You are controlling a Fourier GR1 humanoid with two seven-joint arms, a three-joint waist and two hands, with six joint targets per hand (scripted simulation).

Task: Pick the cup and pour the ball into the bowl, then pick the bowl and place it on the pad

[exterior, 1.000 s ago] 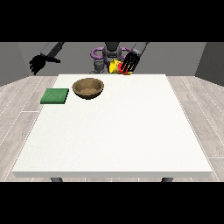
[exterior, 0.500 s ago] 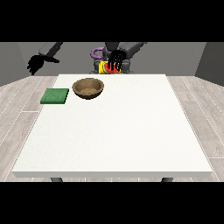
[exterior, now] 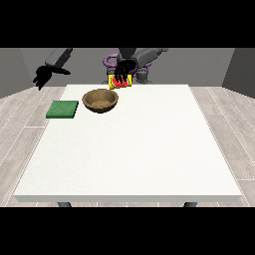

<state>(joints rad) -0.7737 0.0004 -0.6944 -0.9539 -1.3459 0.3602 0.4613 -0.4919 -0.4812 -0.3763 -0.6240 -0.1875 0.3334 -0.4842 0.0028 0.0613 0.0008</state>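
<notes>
Two black hands worked above the white table [exterior: 149, 149]. From the front, the hand at the view's right [exterior: 123, 69] had its fingers curled down around the yellow cup [exterior: 120, 83] near the far edge, just behind the brown bowl [exterior: 101, 99]. The green pad [exterior: 63, 109] lay beside the bowl. The hand at the view's left [exterior: 44, 76] hung beyond the table, fingers loosely spread and holding nothing.

No text, label, brand, number or sign can be read anywhere in the front view: the yellow cup [exterior: 120, 82] bears only a red picture, and the brown bowl [exterior: 100, 99], the green pad [exterior: 63, 109] and the white table [exterior: 134, 149] all show plain, unmarked surfaces.
</notes>
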